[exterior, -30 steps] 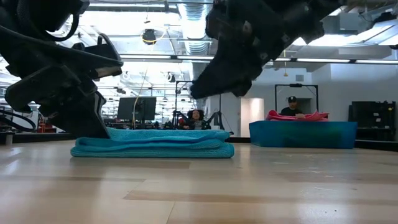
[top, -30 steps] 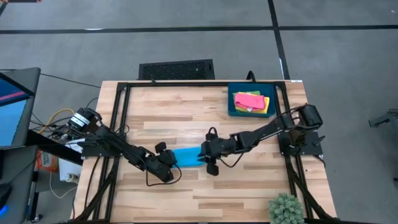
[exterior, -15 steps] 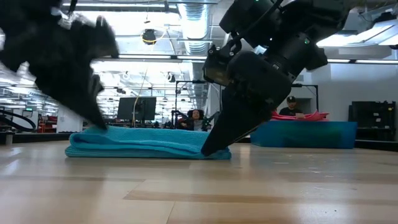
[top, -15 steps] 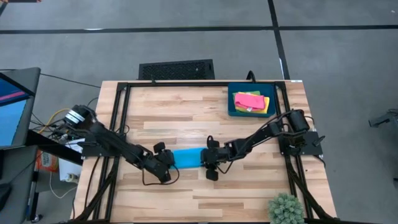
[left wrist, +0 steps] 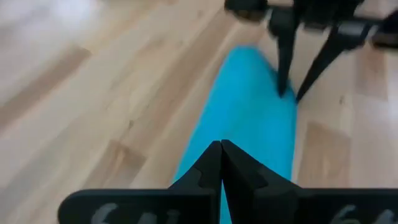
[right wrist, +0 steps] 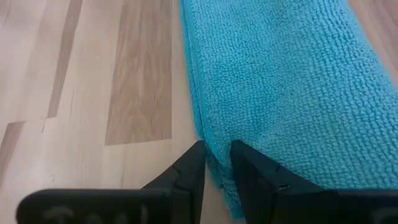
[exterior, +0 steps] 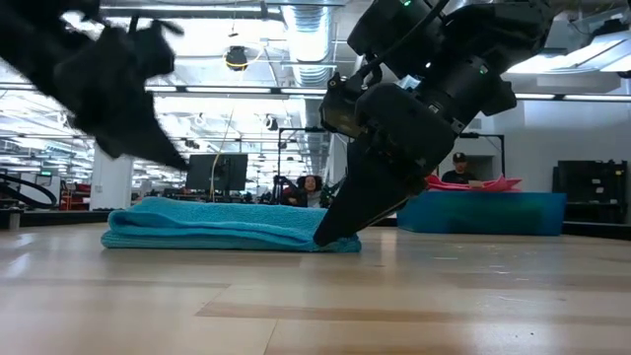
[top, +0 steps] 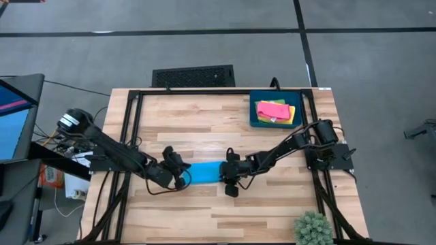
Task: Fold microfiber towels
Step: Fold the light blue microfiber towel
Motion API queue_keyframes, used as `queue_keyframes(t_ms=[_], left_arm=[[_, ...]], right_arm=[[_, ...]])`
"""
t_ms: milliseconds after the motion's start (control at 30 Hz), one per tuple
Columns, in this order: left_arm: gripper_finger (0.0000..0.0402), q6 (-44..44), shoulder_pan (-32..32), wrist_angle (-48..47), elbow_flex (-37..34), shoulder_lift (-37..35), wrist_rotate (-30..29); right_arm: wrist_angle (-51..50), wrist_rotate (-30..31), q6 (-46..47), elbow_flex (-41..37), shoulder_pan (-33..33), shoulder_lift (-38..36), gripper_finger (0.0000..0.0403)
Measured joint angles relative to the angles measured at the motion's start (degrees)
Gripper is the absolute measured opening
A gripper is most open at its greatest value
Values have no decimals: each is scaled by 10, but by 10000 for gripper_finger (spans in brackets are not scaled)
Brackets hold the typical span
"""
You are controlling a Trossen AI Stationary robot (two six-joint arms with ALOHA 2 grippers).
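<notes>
The right gripper straddles the folded blue towel's end; the left gripper, closed empty, hovers above the other end.

The right gripper hides the blue towel's near corner.

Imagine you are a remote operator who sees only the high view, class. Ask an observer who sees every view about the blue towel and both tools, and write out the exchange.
Operator: Is the right tool gripping the blue towel?
Observer: Not yet. In its wrist view the right tool has its fingers around the edge of the blue towel.
Operator: Is the left tool on the towel too?
Observer: No. From table height the left tool hangs above the towel's end, apart from it.
Operator: Is it open?
Observer: No, its own view shows the fingers shut together with nothing between them.
</notes>
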Motion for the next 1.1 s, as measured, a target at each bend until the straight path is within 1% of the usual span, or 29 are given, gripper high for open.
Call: queue_keyframes(t_ms=[67, 167, 300, 400, 533, 600, 700, 767, 967, 1033, 1100], left_arm=[[0, -13, 0, 12, -16, 15, 4], [0, -27, 2, 14, -28, 43, -10], [0, -28, 10, 14, -32, 84, -14], [0, -22, 15, 34, -31, 117, -15], [0, -23, 23, 47, -30, 147, -11], [0, -25, 25, 47, -30, 152, -10], [0, -20, 26, 46, -30, 151, -10], [0, -14, 27, 44, -30, 146, -5], [0, -14, 27, 25, -31, 117, 4], [0, -14, 27, -3, -27, 97, 4], [0, -23, 27, -51, -19, 71, 4]], right_arm=[[1, 0, 0, 0, -1, 0, 107], [5, 0, 0, 0, 0, 0, 107], [5, -1, 13, 0, -1, -5, 107], [2, -1, 15, -2, -2, -14, 107], [-6, 5, 15, -4, -9, -59, 107], [3, 26, 9, -1, -13, -81, 107], [11, 77, -27, -2, -17, -98, 107], [15, 97, -44, -2, -23, -97, 107], [42, 92, -43, -2, -37, -24, 107], [36, 91, -42, -2, -38, 2, 107], [51, 93, -41, 2, -40, 21, 107]])
